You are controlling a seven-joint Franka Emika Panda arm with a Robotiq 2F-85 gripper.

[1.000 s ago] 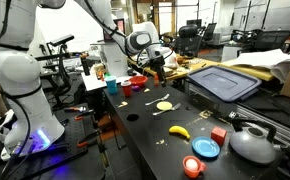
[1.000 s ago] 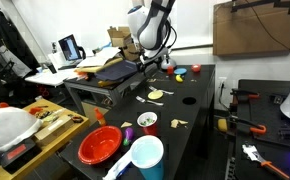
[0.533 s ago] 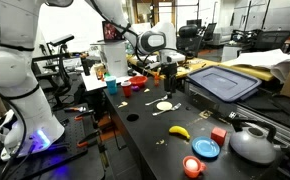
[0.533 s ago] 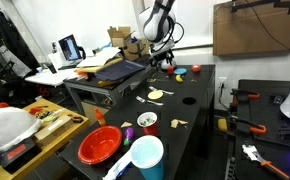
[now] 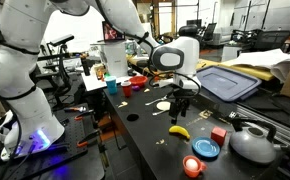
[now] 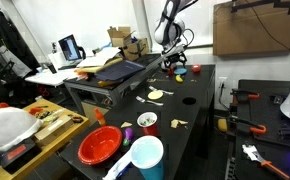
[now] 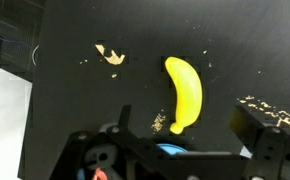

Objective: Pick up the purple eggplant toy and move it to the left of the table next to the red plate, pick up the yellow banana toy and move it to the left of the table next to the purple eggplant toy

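On step 2, my gripper (image 5: 182, 112) hangs spread above the yellow banana toy (image 7: 185, 93), so next I must lower and pinch its middle.

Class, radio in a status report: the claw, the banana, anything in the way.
Claw open and empty, hovering above banana. Banana flat on table, not yet grasped. Eggplant already beside red plate. Small scraps nearby, none on banana.
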